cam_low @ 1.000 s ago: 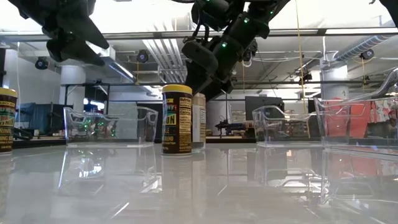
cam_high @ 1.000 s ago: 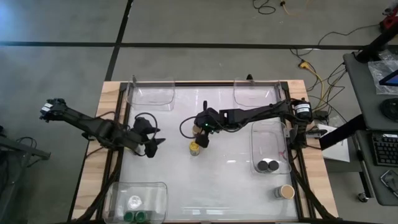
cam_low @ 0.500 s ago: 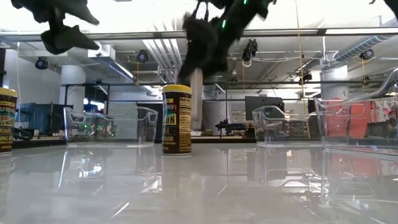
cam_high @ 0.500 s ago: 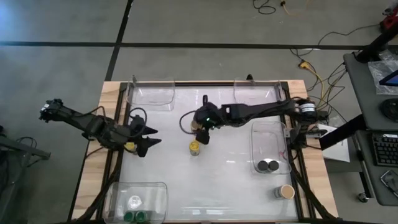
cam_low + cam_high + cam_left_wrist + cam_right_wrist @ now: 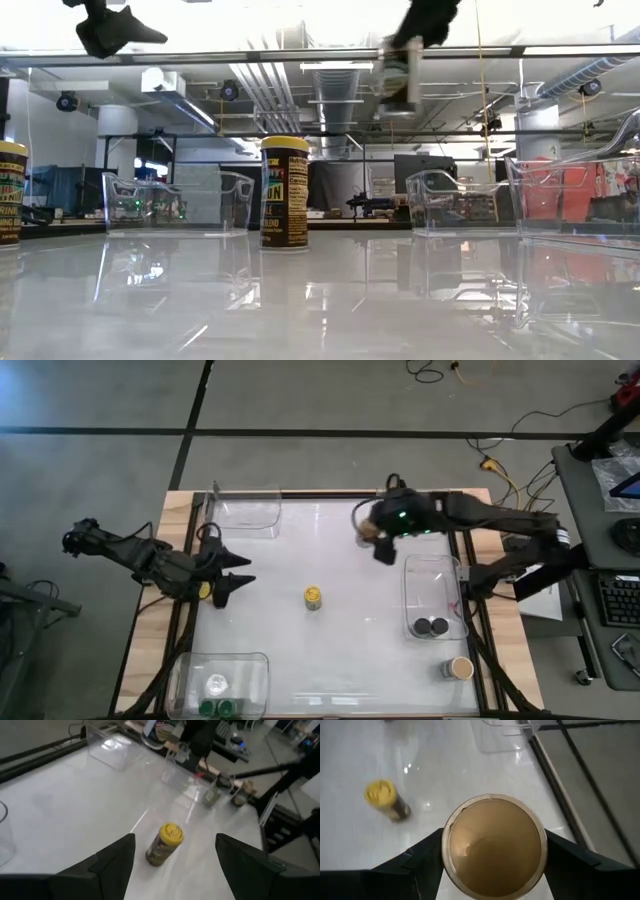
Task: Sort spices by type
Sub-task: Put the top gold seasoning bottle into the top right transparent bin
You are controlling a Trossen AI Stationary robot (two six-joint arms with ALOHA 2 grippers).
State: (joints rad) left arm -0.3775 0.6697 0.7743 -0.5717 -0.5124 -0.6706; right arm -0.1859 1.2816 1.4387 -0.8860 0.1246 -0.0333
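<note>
Tan-lidded and lifted clear of the counter (image 5: 350, 650), one spice jar (image 5: 367, 530) sits pinched in the right gripper (image 5: 378, 540), seen from above near the far edge, between the two clear trays along that edge. A yellow-lidded jar (image 5: 314, 597) stands alone mid-counter. The left gripper (image 5: 236, 576) hovers by the left edge, its fingers spread with nothing between them. A clear tray (image 5: 434, 595) along the right edge holds two black-lidded jars (image 5: 431, 626); another tan-lidded jar (image 5: 461, 668) stands on the counter outside it, toward the near right corner. At the near left corner a tray (image 5: 225, 682) holds two green-lidded jars (image 5: 215, 708) and a pale-lidded one.

From counter level, the yellow-lidded jar (image 5: 285, 193) stands upright on the glossy surface, and the carried jar (image 5: 399, 75) hangs high above, blurred, under the right gripper. The left gripper (image 5: 112, 28) hangs at the top, well above the surface.

From the left wrist, the yellow-lidded jar (image 5: 165, 844) shows between the spread fingers (image 5: 111, 860), well ahead of them and untouched.

From the right wrist, the tan lid (image 5: 493, 845) fills the gap between the fingers (image 5: 422, 865), which press its sides; the yellow-lidded jar (image 5: 386, 799) stands far below on the counter.
</note>
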